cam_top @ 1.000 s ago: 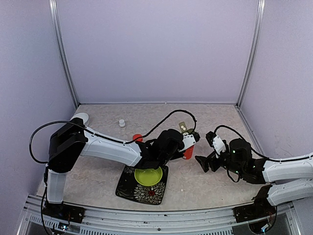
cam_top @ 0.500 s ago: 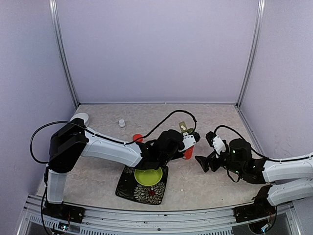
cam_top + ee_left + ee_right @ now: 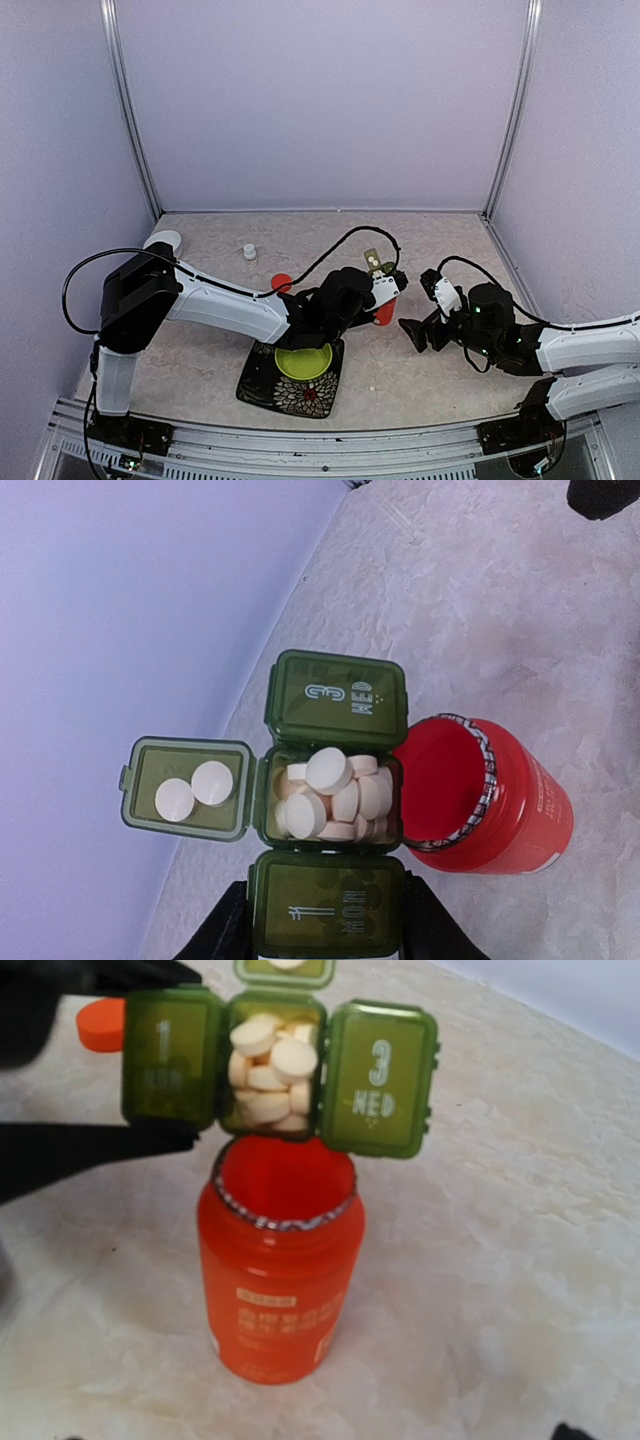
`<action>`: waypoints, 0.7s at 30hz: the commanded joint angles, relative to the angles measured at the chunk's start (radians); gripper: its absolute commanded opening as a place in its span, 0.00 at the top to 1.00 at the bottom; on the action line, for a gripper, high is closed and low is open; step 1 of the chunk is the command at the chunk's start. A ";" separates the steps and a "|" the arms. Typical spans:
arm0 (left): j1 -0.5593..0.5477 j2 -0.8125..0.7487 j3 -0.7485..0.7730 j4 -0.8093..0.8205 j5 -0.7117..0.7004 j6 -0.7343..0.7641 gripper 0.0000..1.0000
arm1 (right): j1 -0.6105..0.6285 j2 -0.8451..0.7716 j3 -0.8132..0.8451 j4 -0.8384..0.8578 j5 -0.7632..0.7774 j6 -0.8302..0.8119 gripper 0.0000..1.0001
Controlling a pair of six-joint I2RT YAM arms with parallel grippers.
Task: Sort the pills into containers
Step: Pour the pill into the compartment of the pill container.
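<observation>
Left gripper (image 3: 328, 925) is clamped on the dark green pillbox (image 3: 336, 698), one black finger on each side of the closed end compartment whose lid reads "1 MON". An orange cap (image 3: 100, 1022) lies on the table behind the fingers. The middle compartment stands open, heaped with round white pills (image 3: 330, 795), and two more pills (image 3: 193, 790) sit in its flipped-out lid. The far compartment is closed and marked "3 WED".

The box is held in the air over the open mouth of the orange bottle (image 3: 280, 1280), its long edge at the bottle's rim; whether they touch cannot be told. The bottle stands upright, and the print on its label is too blurred to read.

Bare marbled table (image 3: 450, 240) lies around the bottle, well apart from the walls. To the right, the right gripper (image 3: 425, 310) hangs near the bottle with its fingers spread wide, touching nothing.
</observation>
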 commanded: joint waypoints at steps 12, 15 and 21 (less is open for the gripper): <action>-0.005 -0.023 0.008 0.027 -0.006 -0.018 0.70 | -0.004 0.009 0.031 -0.002 -0.011 0.003 0.00; -0.006 -0.022 0.005 0.026 0.000 -0.019 0.70 | -0.004 0.011 0.032 -0.001 -0.012 0.003 0.00; -0.013 0.002 0.002 0.017 -0.025 0.013 0.70 | -0.004 0.014 0.032 -0.001 -0.011 0.002 0.00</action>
